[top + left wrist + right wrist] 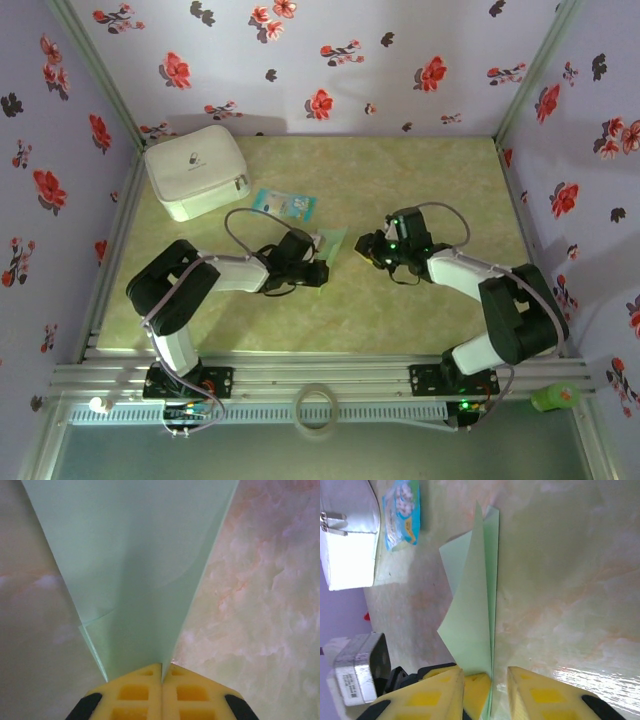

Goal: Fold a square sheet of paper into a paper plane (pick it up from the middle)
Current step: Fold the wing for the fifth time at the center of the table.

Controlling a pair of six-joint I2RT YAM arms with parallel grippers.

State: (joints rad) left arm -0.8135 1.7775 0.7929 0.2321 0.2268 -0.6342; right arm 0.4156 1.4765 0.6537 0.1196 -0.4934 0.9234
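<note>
Our left jaws clamp the thin, creased mint-green paper sheet (135, 570); our right jaws hover to the right of it, slightly parted.

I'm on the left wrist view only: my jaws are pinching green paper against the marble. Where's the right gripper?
Observer: The right gripper hovers to the right of the paper, jaws parted, not clamped.
Operator: Anything lying near the paper?
Observer: A blue-and-white packet lies just beyond it, apart from it.
Operator: And further out?
Observer: A white pouch sits beyond the packet, further left.
</note>
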